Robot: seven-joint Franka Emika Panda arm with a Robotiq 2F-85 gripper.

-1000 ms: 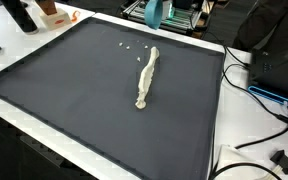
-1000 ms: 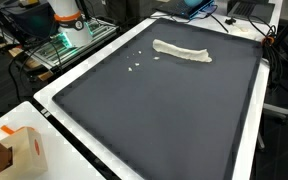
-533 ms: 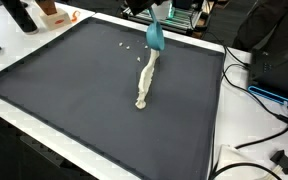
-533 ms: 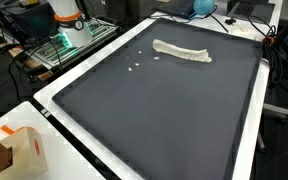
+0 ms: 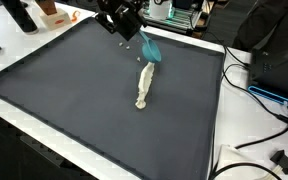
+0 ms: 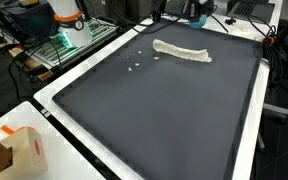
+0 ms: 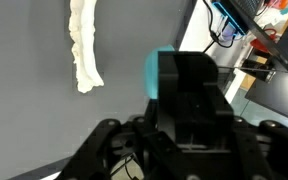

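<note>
Tool [image 5: 150, 47] near twisted white strip [image 5: 146, 82]

Gripper [image 5: 141, 40], clamped on a teal object [image 5: 151, 49], has come down from beyond the far end of the white twisted strip [image 5: 146, 80]. The teal object is still well above that end, not touching it.

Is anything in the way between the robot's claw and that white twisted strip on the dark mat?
Nothing visible does. The gripper, with a teal piece at its tip, hangs well above one end of the white strip; only open air lies between. The white crumbs sit off to one side.
</note>
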